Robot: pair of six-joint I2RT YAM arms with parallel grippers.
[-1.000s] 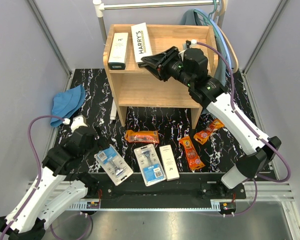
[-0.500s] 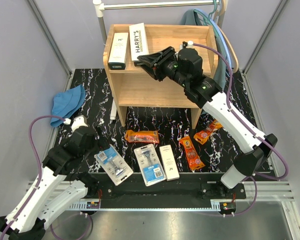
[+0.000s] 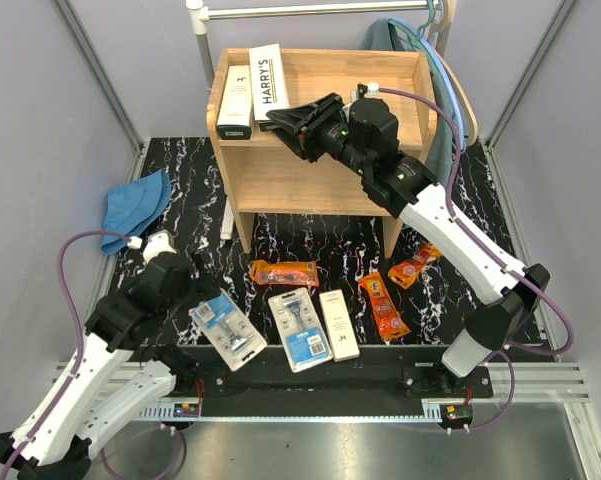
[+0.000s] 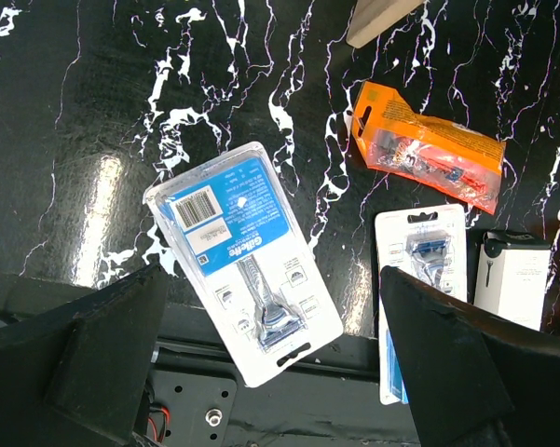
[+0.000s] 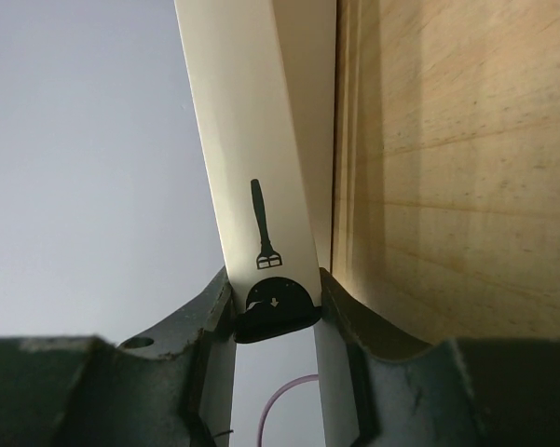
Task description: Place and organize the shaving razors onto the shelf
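Observation:
The wooden shelf stands at the back of the table. My right gripper is shut on the black end of a long white Harry's razor box, holding it over the top tier beside another white box. In the right wrist view that box sits between my jaws, next to the shelf wood. My left gripper hangs open above a blue blister card. A second blister card, a white box and three orange pouches lie on the table.
A blue cloth hat lies at the left of the black marbled table. A metal clothes rail with hangers and cloth stands behind the shelf. A small white object rests by the shelf's left leg.
My right arm has carried the Harry's box leftward across the top tier, closer to the other white box. The left arm has not moved.

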